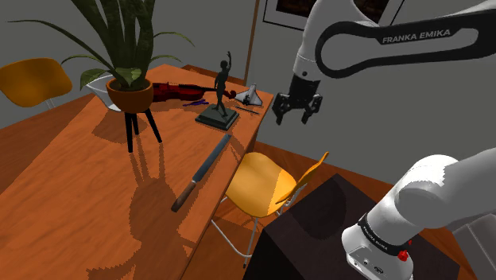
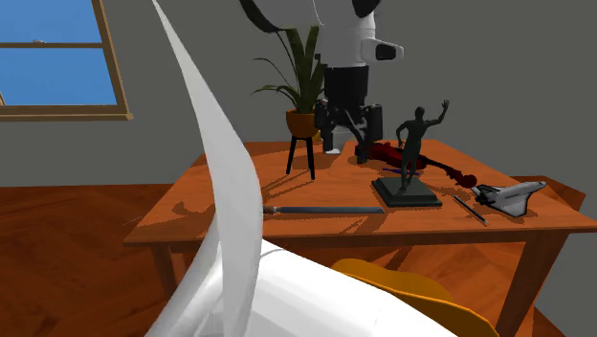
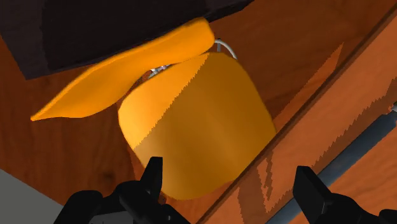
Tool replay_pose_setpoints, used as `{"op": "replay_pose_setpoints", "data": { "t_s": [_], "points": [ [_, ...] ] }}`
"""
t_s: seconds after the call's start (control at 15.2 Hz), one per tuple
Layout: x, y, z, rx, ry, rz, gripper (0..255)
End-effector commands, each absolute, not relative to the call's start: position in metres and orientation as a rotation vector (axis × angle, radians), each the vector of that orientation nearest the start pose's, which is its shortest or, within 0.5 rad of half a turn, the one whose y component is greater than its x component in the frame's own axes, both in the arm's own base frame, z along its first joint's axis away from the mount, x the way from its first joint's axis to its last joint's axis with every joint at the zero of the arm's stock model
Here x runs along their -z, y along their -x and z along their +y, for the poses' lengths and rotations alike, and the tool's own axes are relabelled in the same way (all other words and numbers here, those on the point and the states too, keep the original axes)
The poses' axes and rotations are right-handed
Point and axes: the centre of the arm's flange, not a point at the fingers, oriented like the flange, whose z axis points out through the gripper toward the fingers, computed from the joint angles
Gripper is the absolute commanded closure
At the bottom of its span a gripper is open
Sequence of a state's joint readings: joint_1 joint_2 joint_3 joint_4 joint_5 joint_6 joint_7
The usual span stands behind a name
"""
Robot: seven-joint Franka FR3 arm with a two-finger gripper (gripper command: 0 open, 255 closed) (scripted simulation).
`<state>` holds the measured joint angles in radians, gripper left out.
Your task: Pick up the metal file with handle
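My claw (image 1: 292, 118) hangs in the air with its two black fingers (image 3: 153, 178) spread apart and nothing between them. I can see the same from my own side of the table, where my claw (image 2: 349, 124) points down, jaws apart.

Directly under my claw (image 3: 232, 184) is the seat of an orange chair (image 3: 197, 127), not the table. The chair (image 1: 266, 183) is pushed up against the table's edge, and its backrest curves away toward my black stand (image 3: 95, 25).

The metal file (image 3: 362, 147) is off to one side, out past one of my fingers and across the edge of the wooden table (image 3: 382, 178). It lies flat on the tabletop (image 1: 79, 183), well below my claw and well apart from it. The file (image 1: 203, 171) has a long dark blade and a brown handle, and the handle end points away from my claw. It lies by itself close to the table's edge (image 2: 191, 206), and nothing touches the file (image 2: 325, 209).

Farther across the table from my claw is a dark statuette (image 1: 221, 91) on a square base. A red violin (image 1: 179, 91) and a small shuttle model (image 1: 250, 95) lie near it. Farthest out is a potted plant (image 1: 127, 48) on a dark tripod.
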<state>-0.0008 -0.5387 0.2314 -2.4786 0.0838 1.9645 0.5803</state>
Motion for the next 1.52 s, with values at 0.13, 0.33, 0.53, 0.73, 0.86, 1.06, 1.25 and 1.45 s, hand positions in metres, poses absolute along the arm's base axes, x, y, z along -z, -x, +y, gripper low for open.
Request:
{"op": "replay_pose_setpoints", "data": {
  "t_s": [0.13, 0.33, 0.53, 0.73, 0.86, 1.06, 1.25, 1.45],
  "points": [
    [-0.442, -0.403, 0.131, 0.027, 3.079, 0.778, 0],
    [-0.416, -0.424, 0.154, 0.013, 3.057, 0.871, 0],
    [-0.391, -0.447, 0.176, -0.001, 3.032, 0.963, 0],
    [-0.365, -0.470, 0.197, -0.016, 3.004, 1.054, 0],
    [-0.348, -0.486, 0.209, -0.025, 2.984, 1.114, 0],
    [-0.322, -0.511, 0.228, -0.040, 2.952, 1.203, 0],
    [-0.295, -0.537, 0.244, -0.054, 2.917, 1.292, 0],
    [-0.269, -0.564, 0.259, -0.068, 2.879, 1.380, 0]
  ]
}}
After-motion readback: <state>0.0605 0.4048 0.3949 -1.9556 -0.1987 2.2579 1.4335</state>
